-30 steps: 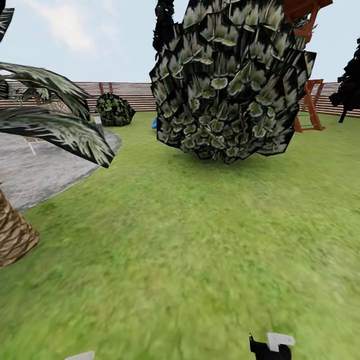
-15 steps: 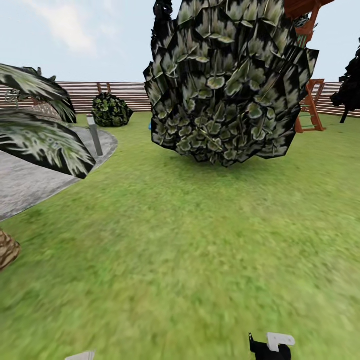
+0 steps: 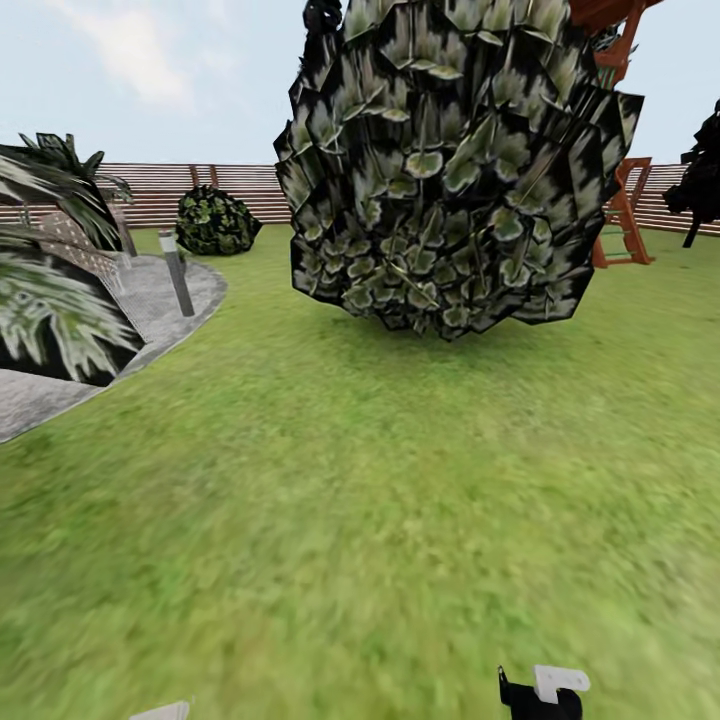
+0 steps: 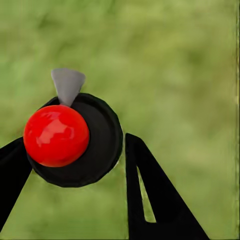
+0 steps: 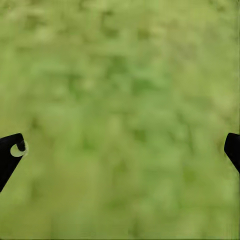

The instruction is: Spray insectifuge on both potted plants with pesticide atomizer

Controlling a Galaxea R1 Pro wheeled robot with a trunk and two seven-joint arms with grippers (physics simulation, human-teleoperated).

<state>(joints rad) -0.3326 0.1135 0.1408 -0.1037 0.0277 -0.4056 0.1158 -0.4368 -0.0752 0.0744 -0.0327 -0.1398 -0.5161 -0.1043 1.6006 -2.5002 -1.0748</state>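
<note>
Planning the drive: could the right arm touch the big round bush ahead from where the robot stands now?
Probably not. The right gripper sits low near the robot, open over grass, and a broad stretch of lawn separates it from the bush. The base would likely have to drive closer first.

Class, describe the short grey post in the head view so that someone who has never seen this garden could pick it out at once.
Start at the huge dark leafy bush that rises over the lawn, then look left to the curved grey paved area. The short grey post stands upright near the paving's rounded far edge. Unlike the round small dark bush behind it by the slatted fence, it is slim, plain and leafless.
</note>
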